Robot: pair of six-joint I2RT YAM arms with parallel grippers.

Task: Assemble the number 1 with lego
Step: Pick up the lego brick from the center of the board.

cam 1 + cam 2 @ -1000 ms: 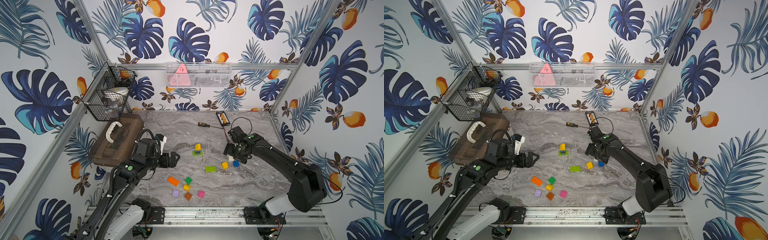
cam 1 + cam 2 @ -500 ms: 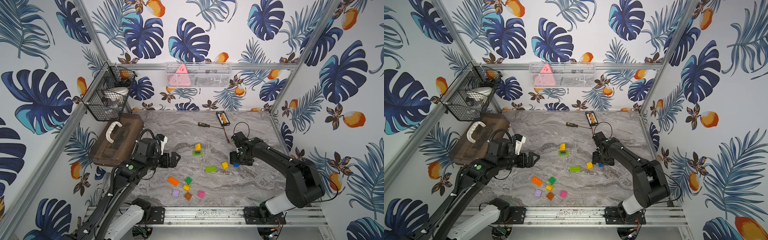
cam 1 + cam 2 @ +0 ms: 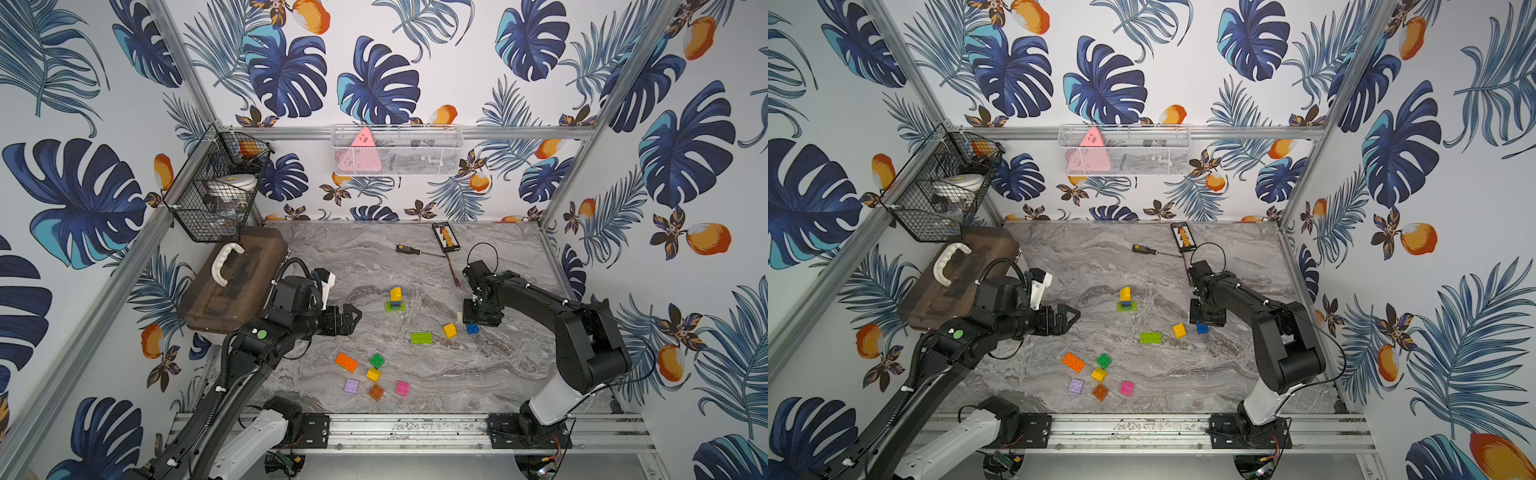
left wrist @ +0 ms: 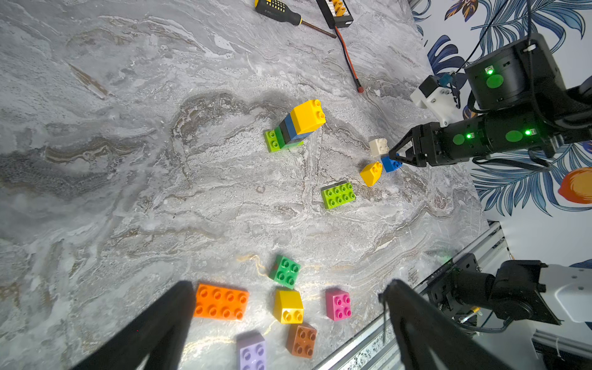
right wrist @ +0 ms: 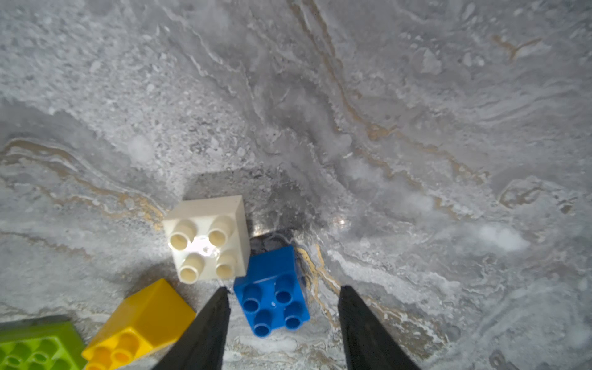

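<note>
Right end effector [image 5: 284,288]: jaws partly apart, straddling the blue brick [image 5: 271,288]. One finger is just beside it and there is a gap at the other, so it is not gripped.
Left end effector [image 3: 354,320]: jaws wide, holding nothing, above the table and apart from the bricks.
Beside the blue brick: one white brick [image 5: 206,238] at its corner, and one yellow brick [image 5: 141,323] upright just beside that.
Stack [image 4: 296,126]: one, upright mid-table, in five layers of lime green base, darker green, black, blue and yellow top.
Loose lego: ten in all. Two are yellow, two orange and two green, with one blue, one white, one pink brick [image 4: 338,304] and one purple brick [image 4: 253,352].
Long bricks: lime green brick [image 3: 421,337] and orange brick [image 3: 346,362], eight studs each.
Material: glossy moulded plastic with round studs.
Table [image 3: 478,374]: grey veined marble pattern.
Room: leaf-and-fruit wallpaper and aluminium frame rails.
</note>
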